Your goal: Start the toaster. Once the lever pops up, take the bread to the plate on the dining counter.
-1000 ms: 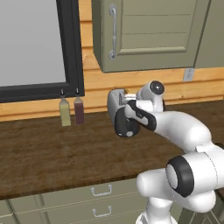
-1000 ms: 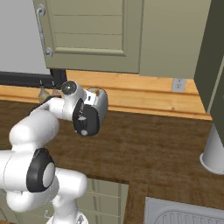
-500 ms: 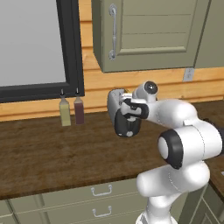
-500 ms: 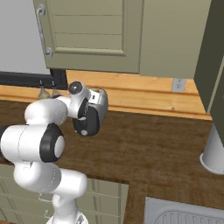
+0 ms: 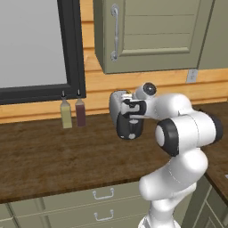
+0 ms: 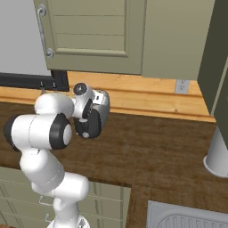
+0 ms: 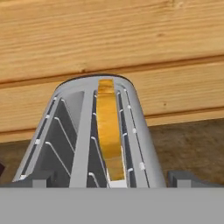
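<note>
The silver toaster [image 5: 119, 103] stands on the dark worktop against the wood wall, its black end panel [image 5: 129, 129] facing the room; it also shows in the right base view [image 6: 103, 106]. In the hand view the toaster [image 7: 135, 131] runs away from me, and the tan-orange bread [image 7: 108, 127] stands in its right slot. My gripper [image 7: 109, 181] is open, its fingertips [image 7: 183, 178] set narrower than the toaster's near end. The hand [image 5: 133, 107] hovers just over the toaster's front. The lever is too small to make out. The plate and the dining counter are out of view.
Two bottles [image 5: 66, 114] [image 5: 80, 111] stand left of the toaster under the dark window frame. A wall cabinet [image 5: 151, 35] hangs above it. A pale cylinder [image 6: 218, 153] and a sink [image 6: 187, 218] lie at the right. Drawers [image 5: 102, 193] run below the worktop.
The arm's elbow has swung up and in toward the toaster, while the hand has stayed at the toaster's front end. The jaws have stayed open.
</note>
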